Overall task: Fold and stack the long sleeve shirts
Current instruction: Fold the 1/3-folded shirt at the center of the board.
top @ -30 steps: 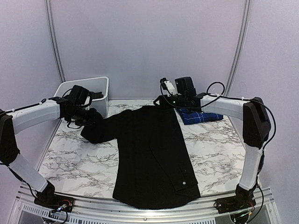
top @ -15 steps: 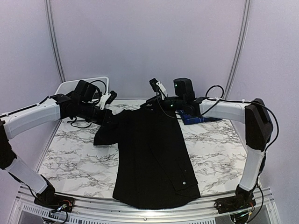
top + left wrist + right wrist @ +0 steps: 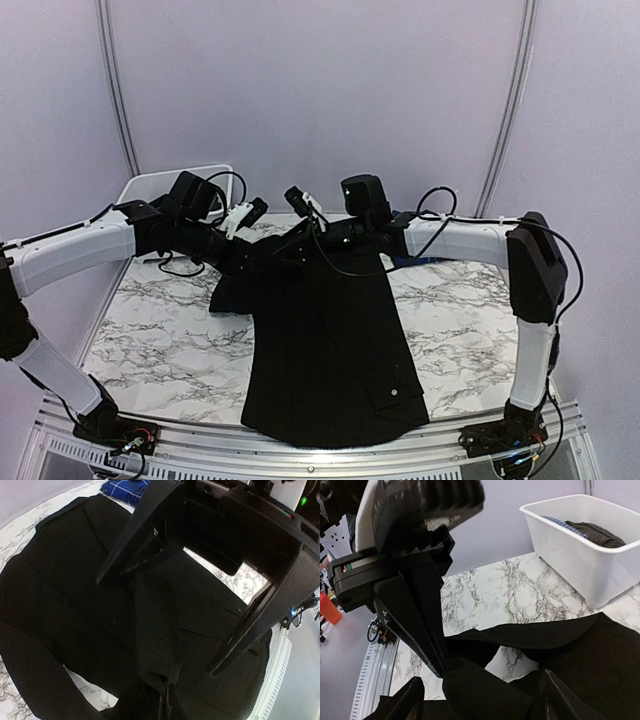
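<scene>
Early days: my left hand (image 3: 165,630) grips the large plain black cloth shirt (image 3: 330,340)'s sleeve mid-fold, my right hand (image 3: 485,680) is still closing on the cloth; nothing stacked.

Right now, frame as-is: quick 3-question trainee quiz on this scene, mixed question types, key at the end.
1. True or false: the black shirt lies on the marble table, its front hem at the near edge.
2. What does the left pincer grip? A) bin rim B) black cloth C) nothing
3. Fill in: the white bin holds dark ____.

Key
1. True.
2. B; the right pincer is still closing on the cloth.
3. Cloth. The blue plaid shirt lies folded on the table beyond the collar.
</scene>
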Controlling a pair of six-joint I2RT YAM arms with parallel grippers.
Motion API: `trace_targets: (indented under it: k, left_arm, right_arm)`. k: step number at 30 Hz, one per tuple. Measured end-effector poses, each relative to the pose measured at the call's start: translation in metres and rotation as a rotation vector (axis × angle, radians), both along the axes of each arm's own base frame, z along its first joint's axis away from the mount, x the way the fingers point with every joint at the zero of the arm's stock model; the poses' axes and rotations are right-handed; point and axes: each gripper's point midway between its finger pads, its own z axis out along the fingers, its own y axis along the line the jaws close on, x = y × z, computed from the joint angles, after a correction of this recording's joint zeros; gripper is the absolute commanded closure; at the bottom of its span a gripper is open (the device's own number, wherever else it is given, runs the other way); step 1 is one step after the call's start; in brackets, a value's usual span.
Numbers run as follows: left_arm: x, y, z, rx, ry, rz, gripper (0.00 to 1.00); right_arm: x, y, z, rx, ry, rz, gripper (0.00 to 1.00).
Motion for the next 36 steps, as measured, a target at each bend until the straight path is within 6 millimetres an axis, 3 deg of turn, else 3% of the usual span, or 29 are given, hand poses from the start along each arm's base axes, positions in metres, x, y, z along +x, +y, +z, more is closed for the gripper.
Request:
trace_targets:
  k: [2,13,18,21,23,27,32,36]
  left_arm:
    - [0.000,0.000,0.000,0.002,-0.002,-0.003,1.00]
    - [0.007,0.004,-0.008,0.041,-0.013,0.033,1.00]
    - [0.012,0.005,-0.015,0.061,-0.006,0.056,1.00]
    - [0.015,0.005,-0.018,0.064,0.010,0.078,0.82]
    - [0.018,0.004,-0.019,0.065,0.012,0.090,0.61]
    - [0.026,0.002,-0.021,0.049,0.034,0.142,0.37]
    - [0.038,0.003,-0.013,0.024,0.028,0.224,0.27]
    - [0.053,0.013,-0.005,0.011,0.012,0.336,0.27]
  right_arm:
    - [-0.008,0.006,-0.008,-0.014,0.013,0.025,0.37]
    - [-0.019,0.004,-0.026,-0.043,0.086,0.042,1.00]
    - [-0.025,0.000,-0.035,-0.055,0.143,0.030,1.00]
    - [-0.024,-0.005,-0.034,-0.063,0.163,-0.005,1.00]
    - [-0.020,-0.007,-0.031,-0.070,0.163,-0.047,1.00]
    - [-0.006,-0.018,-0.027,-0.105,0.168,-0.187,1.00]
    - [0.009,-0.051,-0.042,-0.211,0.207,-0.412,1.00]
    - [0.010,-0.095,-0.069,-0.328,0.241,-0.589,1.00]
